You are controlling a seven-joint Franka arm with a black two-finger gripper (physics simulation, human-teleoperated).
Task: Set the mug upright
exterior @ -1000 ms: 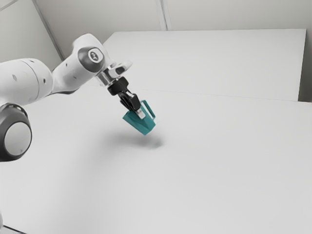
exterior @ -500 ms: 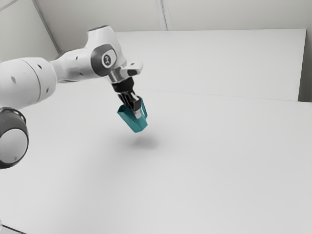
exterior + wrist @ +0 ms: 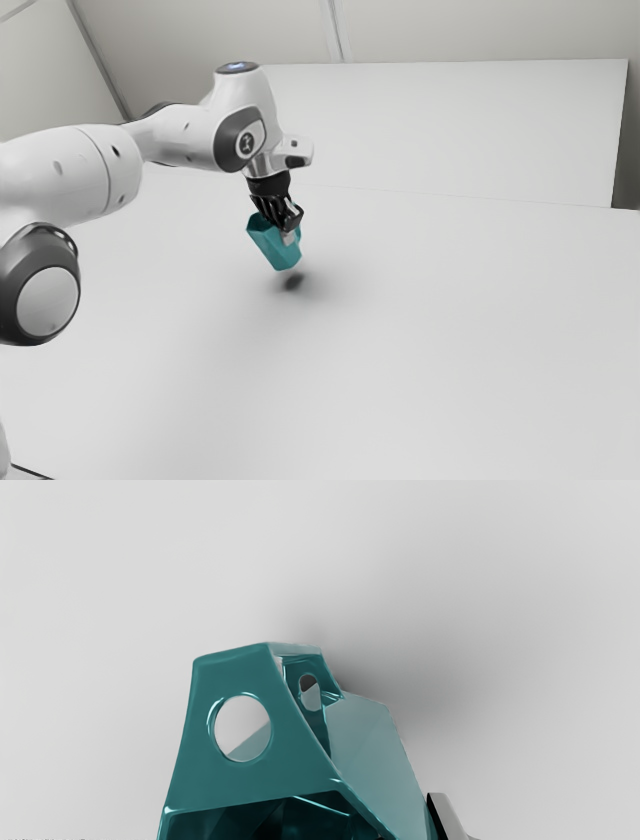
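In the exterior view, the arm (image 3: pixel 190 135) comes in from the exterior view's left and bends down to the tool (image 3: pixel 289 236), which pinches the teal mug (image 3: pixel 275 245). The mug hangs over the worktop (image 3: pixel 450 350), near it but apart from it, with a dark shadow (image 3: pixel 293 283) beneath. It leans: its wider end is up toward the exterior view's left, its narrower end lower and more to the right. It isn't upright yet. I'd take the wide end for the mouth, and then the job left is to take out the lean and bring the base down flat.

In the wrist view, the mug's faceted wall and a face with a round hole stand close to the camera, with a dark hollow nearer the tool. One fingertip (image 3: pixel 445 815) lies right alongside the wall; I can't make out the other one here.

The main danger I see is letting go at this angle: the mug would land on an edge of its base and could tip over. Lowered with the lean left in, that edge would touch first, and the push could swivel the mug in the grip. Those slanted, smooth-looking walls may also slide if the hold sits off-centre or the wrist turns fast.
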